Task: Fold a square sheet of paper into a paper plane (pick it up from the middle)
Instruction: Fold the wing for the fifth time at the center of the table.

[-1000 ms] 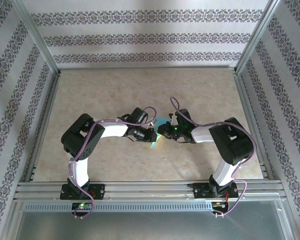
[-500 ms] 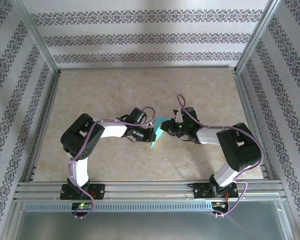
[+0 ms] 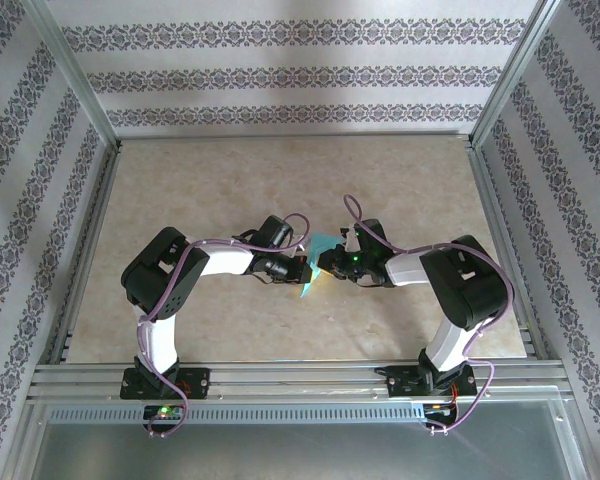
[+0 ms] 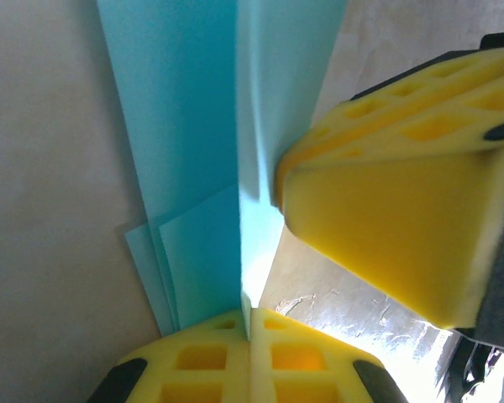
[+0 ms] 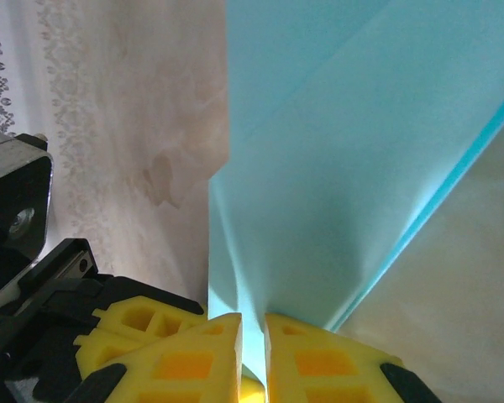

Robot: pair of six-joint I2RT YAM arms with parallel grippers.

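Bottom of frame, left claw (image 4: 250,332) pinched tight on the square sheet of paper (image 4: 193,126); right claw (image 5: 252,327) nipping its creased edge too. Sheet sits mid-frame over the surface (image 3: 230,180). Looks thin, limp, easily torn; best gripped at folds

- Beige, marbled desk (image 3: 210,180), softly and evenly lit.
- White wallpaper with dark floral bands covers the back wall (image 3: 280,75) and the side walls (image 3: 20,220).
- Silvery metal posts (image 3: 75,75) stand at the back corners.
- Metal rails (image 3: 300,375) run along the near edge.
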